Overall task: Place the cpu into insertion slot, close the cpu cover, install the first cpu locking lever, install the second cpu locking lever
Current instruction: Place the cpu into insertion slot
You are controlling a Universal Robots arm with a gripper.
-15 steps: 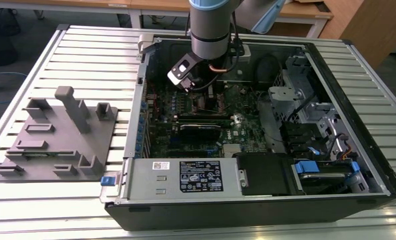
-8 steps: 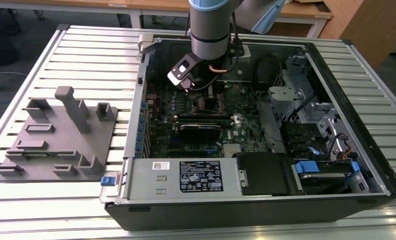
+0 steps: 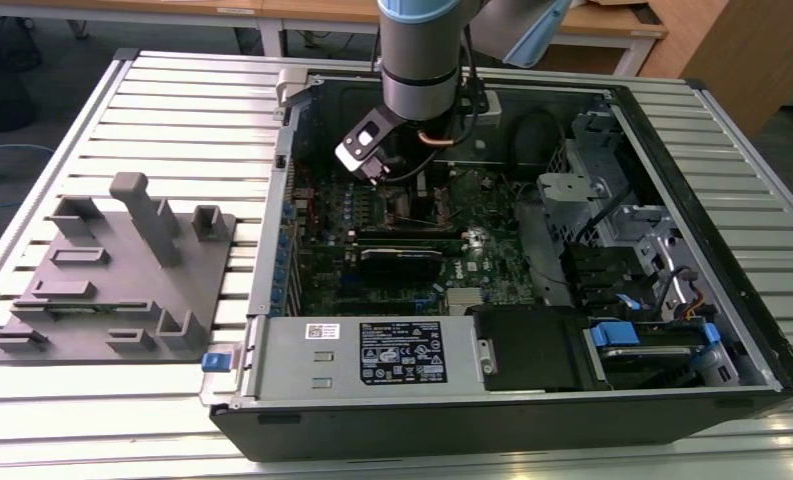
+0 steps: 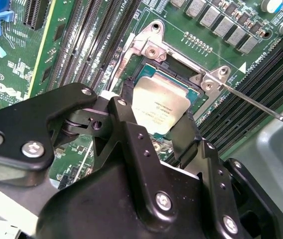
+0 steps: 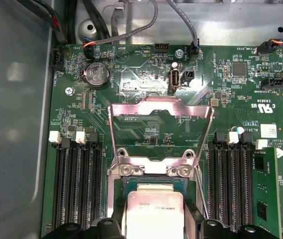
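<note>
My claw [image 4: 154, 119] has its two black fingers [image 4: 129, 134] closed against opposite edges of the one cpu [image 4: 160, 102], so I read it as clamped on the chip; the dull silver top faces up between the fingertips. Directly under the claw, in the second wrist view, lies the single insertion slot [image 4: 175, 67]; its dark frame shows around the chip's far edges, and I cannot tell whether the cpu is seated or just above the contacts. Just beyond the fingertips, in the first wrist view, the one cpu cover [image 5: 161, 105] stands raised on its hinge, with green board visible through its square window. One thin locking lever [image 4: 261, 105] runs outward from the hinge corner, away from the claw. To either side of the claw I count two banks of long black memory slots [image 5: 76, 184], one per side. Farther past the cover sits one round coin cell [image 5: 96, 74]. In the exterior view the arm [image 3: 420, 60] reaches down into one open computer case [image 3: 716, 150]; one grey fixture block [image 3: 116, 270] lies well apart from the claw on the slatted table [image 3: 169, 90].
</note>
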